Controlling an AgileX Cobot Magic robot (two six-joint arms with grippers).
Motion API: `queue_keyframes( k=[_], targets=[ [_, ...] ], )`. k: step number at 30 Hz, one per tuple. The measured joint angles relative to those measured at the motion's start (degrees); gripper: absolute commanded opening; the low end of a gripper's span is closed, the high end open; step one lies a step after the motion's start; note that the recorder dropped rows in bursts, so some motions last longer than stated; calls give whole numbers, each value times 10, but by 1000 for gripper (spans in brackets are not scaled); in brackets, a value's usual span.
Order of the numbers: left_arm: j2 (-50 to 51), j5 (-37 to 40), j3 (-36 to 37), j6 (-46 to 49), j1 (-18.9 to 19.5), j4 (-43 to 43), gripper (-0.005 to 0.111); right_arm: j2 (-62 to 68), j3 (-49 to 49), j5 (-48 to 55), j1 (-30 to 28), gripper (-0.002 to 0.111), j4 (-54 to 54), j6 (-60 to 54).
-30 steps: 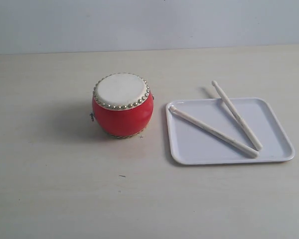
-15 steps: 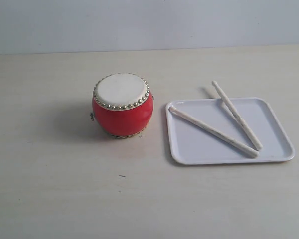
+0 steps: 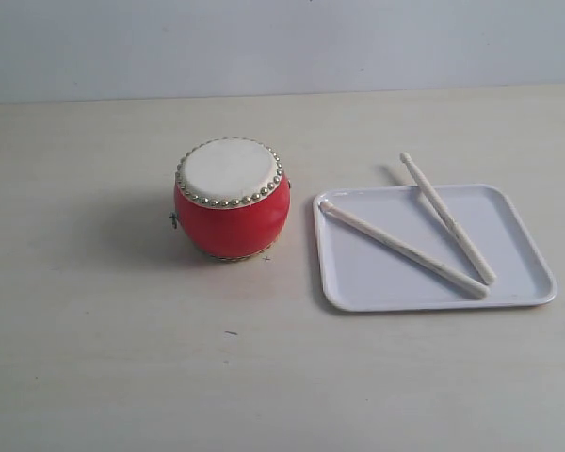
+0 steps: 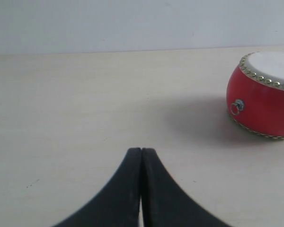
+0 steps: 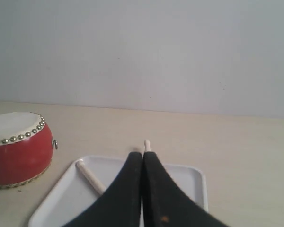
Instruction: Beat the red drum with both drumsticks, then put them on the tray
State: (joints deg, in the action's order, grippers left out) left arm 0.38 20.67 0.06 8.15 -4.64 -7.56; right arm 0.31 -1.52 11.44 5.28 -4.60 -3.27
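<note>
Both grippers are closed on nothing. The left gripper (image 4: 141, 151) has its two black fingers pressed flat together over bare table (image 4: 61, 118), and the red drum (image 4: 262, 101) stands well apart from it, with a small metal ring showing on its side. The right gripper (image 5: 142, 155) is shut the same way and hangs over the near part of the tray (image 5: 57, 201).

In the exterior view, the white tray lies flat on the pale table just beside the drum, on its right, not touching it. Both drumsticks (image 3: 405, 250) lie on it in a narrow V. Their thick ends are close together near the tray's front right corner; I cannot tell whether they touch. The left stick (image 3: 386, 238) runs diagonally, its rounded tip at the far corner nearest the drum. The right stick (image 3: 449, 218) crosses the far rim, its tip jutting out past it. The drum sits upright, cream skin up, ringed with brass studs. Behind the table rises a plain pale wall (image 3: 264, 47).
</note>
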Motion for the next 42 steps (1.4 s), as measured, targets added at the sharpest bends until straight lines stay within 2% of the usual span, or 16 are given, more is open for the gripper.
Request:
queue_keyframes(
  k=[6,14,22,42],
  targets=[
    [0,0,0,0,0,0,0,0,13,-20,0,0,1,-4],
    [0,0,0,0,0,0,0,0,13,-20,0,0,46,68],
    [0,1,0,0,0,0,0,0,13,54,0,0,50,65],
    [0,2,0,0,0,0,0,0,13,59,-4,0,46,65]
  ],
)
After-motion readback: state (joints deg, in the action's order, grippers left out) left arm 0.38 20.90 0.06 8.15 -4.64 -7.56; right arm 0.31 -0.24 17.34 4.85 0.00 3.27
